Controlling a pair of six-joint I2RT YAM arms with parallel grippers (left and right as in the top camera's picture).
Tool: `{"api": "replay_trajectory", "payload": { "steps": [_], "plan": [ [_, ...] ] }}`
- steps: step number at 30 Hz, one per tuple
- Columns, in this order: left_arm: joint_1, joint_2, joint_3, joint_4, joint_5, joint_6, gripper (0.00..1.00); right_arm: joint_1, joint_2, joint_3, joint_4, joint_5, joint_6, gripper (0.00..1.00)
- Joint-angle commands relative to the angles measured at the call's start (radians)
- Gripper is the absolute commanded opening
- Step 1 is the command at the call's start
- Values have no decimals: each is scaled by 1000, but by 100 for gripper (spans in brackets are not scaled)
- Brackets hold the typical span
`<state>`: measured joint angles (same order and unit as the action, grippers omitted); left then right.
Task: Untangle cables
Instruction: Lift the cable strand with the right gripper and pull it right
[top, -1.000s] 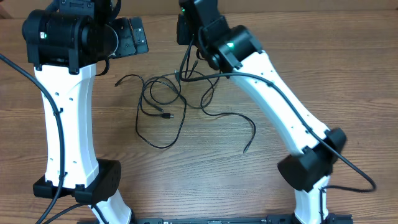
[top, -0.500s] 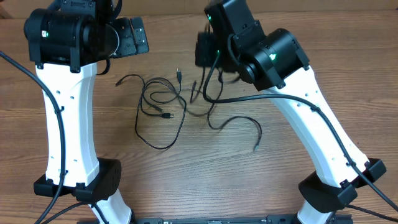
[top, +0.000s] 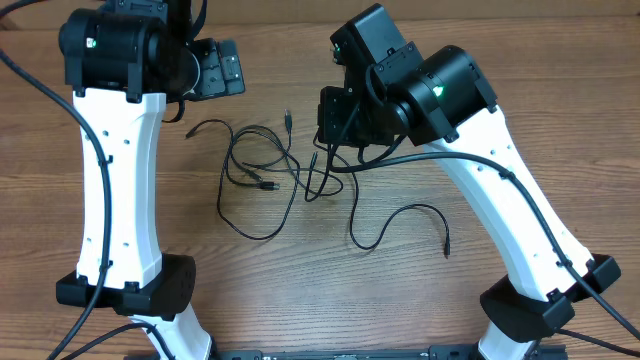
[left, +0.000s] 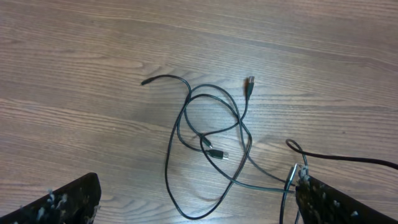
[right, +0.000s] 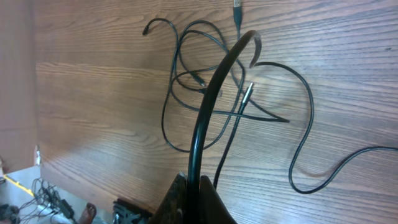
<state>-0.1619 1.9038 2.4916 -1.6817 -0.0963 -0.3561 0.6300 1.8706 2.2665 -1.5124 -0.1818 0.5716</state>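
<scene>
Pinching right gripper (right: 191, 198): fingers clenched on one black cable (right: 208, 106), which rises from the tips in a stiff arc.
Right arm: bends up from its base and leans in over the table (top: 540, 60), wrist turned down above the tangle.
Left gripper (top: 214, 70): released, jaws spread wide, holding nothing.
Left arm: stretched straight forward, wrist tilted down.
Cables (top: 258, 172): loose overlapping loops on the wood, ahead of and below the left gripper and just beside the right gripper.
Right wrist view alone: the grip itself.
Left wrist view alone: both pads (left: 62, 202) in the lower corners, with the tangle ahead and between them.
Overhead alone: one strand's free end (top: 446, 248) lying well apart from the right gripper.
</scene>
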Motion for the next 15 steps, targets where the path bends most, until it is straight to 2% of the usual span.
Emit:
{"api": "replay_trajectory", "payload": {
  "steps": [1, 9, 15],
  "plan": [
    [-2, 6, -11, 12, 12, 20, 100, 5, -78, 19, 5, -19, -31, 4],
    [-2, 6, -11, 26, 13, 19, 100, 5, -239, 19, 10, 23, -49, 4],
    [-2, 6, -11, 26, 24, 19, 100, 5, -343, 19, -95, 13, -45, 4]
  ]
}}
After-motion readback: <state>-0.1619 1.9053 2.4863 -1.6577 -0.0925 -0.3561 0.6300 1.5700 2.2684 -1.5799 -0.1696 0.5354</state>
